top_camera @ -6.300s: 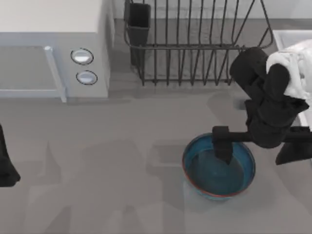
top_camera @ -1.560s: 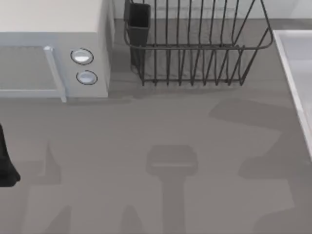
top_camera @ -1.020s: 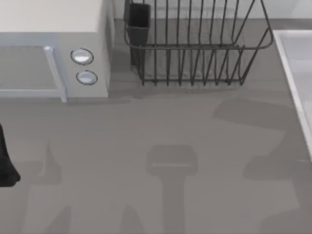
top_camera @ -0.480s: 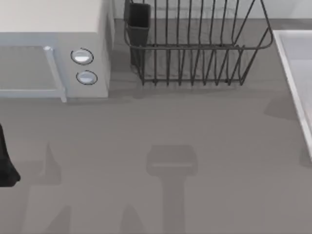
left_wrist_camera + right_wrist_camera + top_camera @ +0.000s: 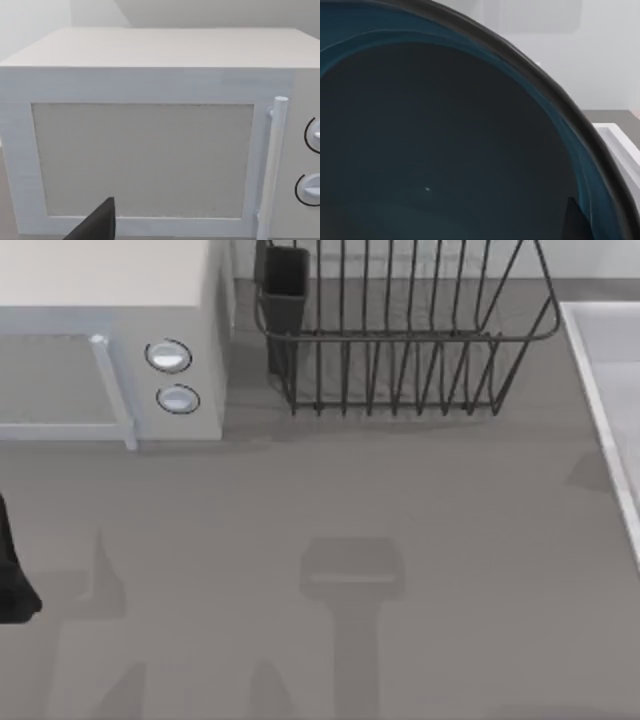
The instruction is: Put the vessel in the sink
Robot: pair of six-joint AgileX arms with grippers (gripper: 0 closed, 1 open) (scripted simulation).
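Note:
The vessel [image 5: 445,150], a blue bowl with a dark blue-grey inside, sits close in front of the right wrist camera, off the table. My right gripper is shut on the vessel; a dark sliver of one finger [image 5: 574,220] shows against the bowl's inside. Beyond the bowl's rim lies a pale raised edge of the sink [image 5: 620,150]. In the top view the sink [image 5: 612,390] runs along the right edge, partly in view. My left arm [image 5: 12,580] is parked at the table's left edge, facing the microwave.
A white microwave [image 5: 110,340] with two round knobs stands at the back left, also close in the left wrist view as the microwave [image 5: 150,150]. A black wire dish rack [image 5: 400,330] stands at the back middle. The grey table [image 5: 350,540] carries faint shadows.
The bowl and my right arm, earlier at the table's right with the gripper on the rim, have left the top view. The arm's shadow has drifted right towards the sink and nearly gone.

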